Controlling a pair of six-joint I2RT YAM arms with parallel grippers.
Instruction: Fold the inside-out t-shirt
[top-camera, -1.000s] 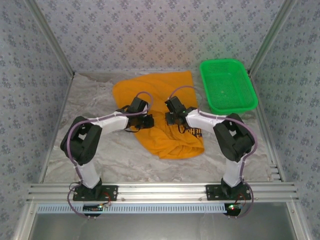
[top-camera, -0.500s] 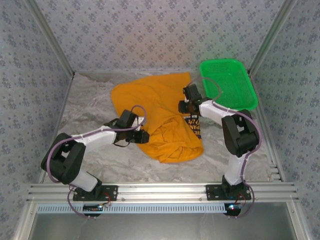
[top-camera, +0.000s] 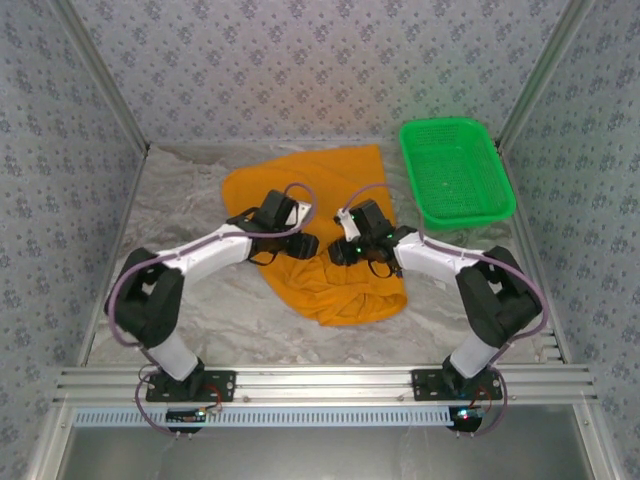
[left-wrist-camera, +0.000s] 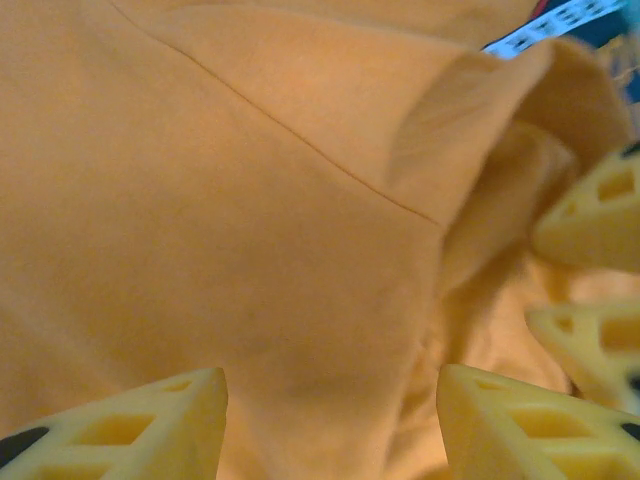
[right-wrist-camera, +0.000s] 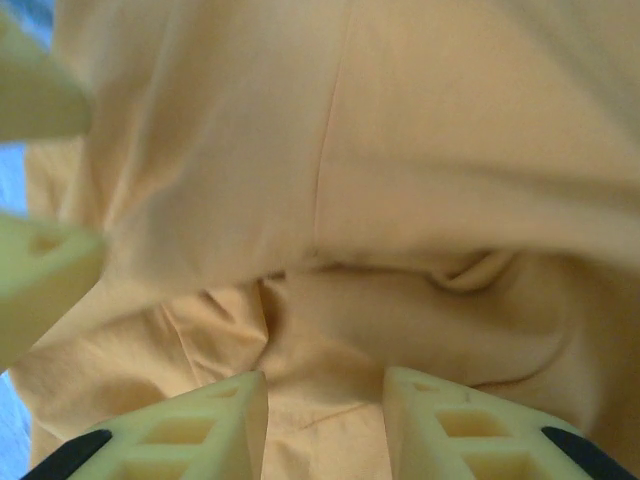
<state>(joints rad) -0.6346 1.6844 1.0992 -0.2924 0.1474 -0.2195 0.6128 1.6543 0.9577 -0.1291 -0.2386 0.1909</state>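
The orange t-shirt (top-camera: 300, 180) lies crumpled on the middle of the table, its near part bunched into folds. My left gripper (top-camera: 308, 244) and right gripper (top-camera: 338, 252) meet nose to nose over the shirt's centre. In the left wrist view the left gripper (left-wrist-camera: 330, 385) stands open above smooth orange cloth (left-wrist-camera: 250, 200) with a seam across it. A strip of blue and white print (left-wrist-camera: 560, 18) shows at the top right, and the other gripper's fingers (left-wrist-camera: 590, 225) sit at the right. The right gripper (right-wrist-camera: 325, 385) is open over a wrinkle in the shirt (right-wrist-camera: 450, 150).
A green mesh basket (top-camera: 455, 170) stands at the back right, apart from the shirt. The table is covered by a wrinkled pale sheet (top-camera: 180, 200). Patterned walls and metal posts enclose the sides. The arm bases are bolted to the near rail (top-camera: 320, 380).
Both grippers were shut at the shirt's middle, swung apart, and have come back together there with jaws now open. The print at the shirt's right is now covered.
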